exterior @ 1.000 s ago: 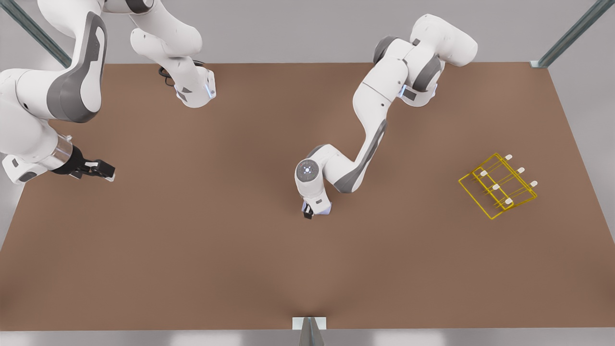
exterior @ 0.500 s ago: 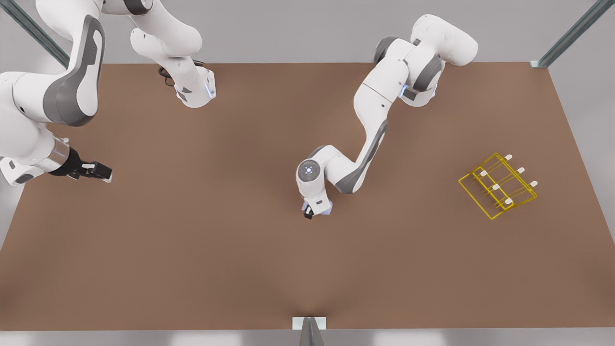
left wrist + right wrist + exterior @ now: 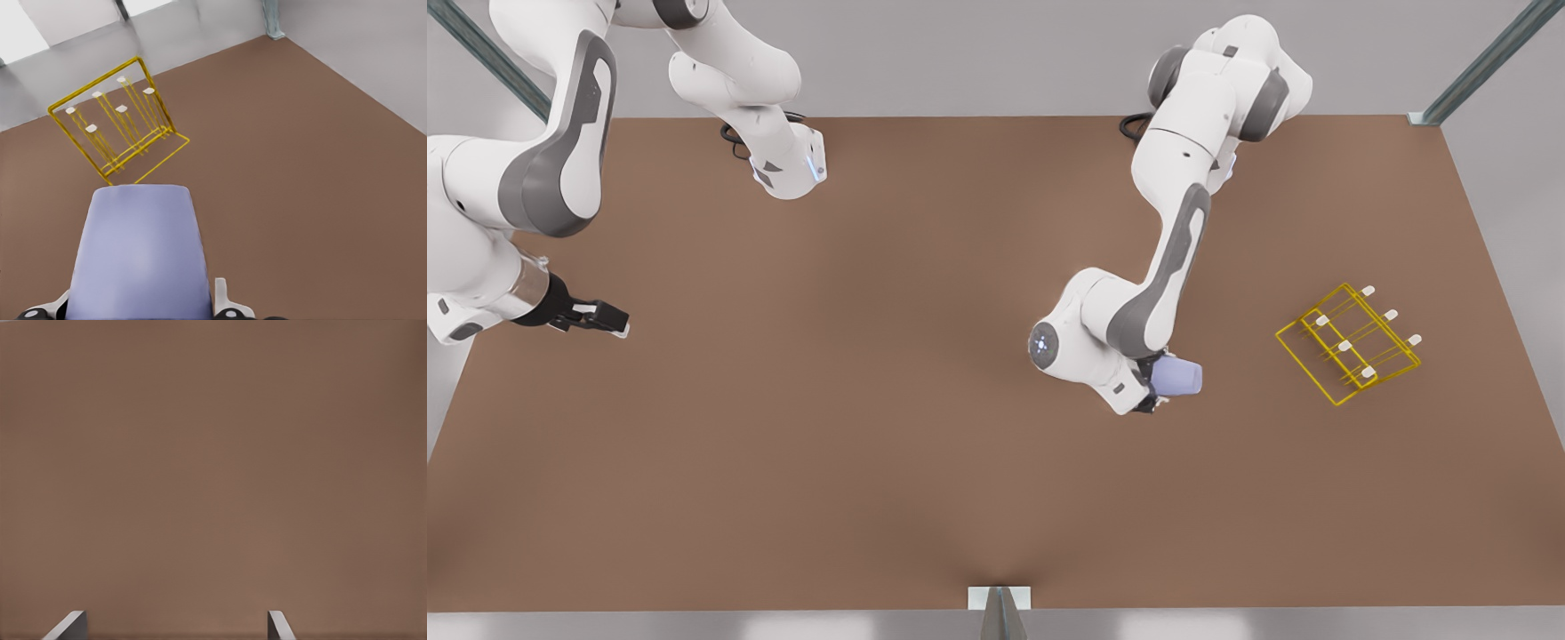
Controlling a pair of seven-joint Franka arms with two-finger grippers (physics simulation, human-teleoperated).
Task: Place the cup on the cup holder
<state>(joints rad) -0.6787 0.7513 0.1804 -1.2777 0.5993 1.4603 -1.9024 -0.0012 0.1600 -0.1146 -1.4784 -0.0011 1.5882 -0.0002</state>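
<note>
Front view: the left gripper (image 3: 1152, 398), right of frame centre, pinches the cup (image 3: 1176, 377), carried clear of the table (image 3: 871, 462) and lying sideways. The cup holder (image 3: 1348, 345) stands well apart toward the right edge. The right gripper (image 3: 609, 317), at the left edge, waits with fingers spread apart above bare table.

Step in hand, as judged: transport of the cup to the holder. To do it well, the mouth of the cup should be lined up with one capped prong before any descent, approach made along the prong's axis, and the grip kept until the cup seats.

Materials: the cup is a smooth, matte lavender-blue tumbler, tapered, without handle. The holder is thin yellow wire, a rectangular frame with slanted prongs capped in white (image 3: 121, 109); it looks light and liable to shift if knocked. The table is flat, uniform brown.
</note>
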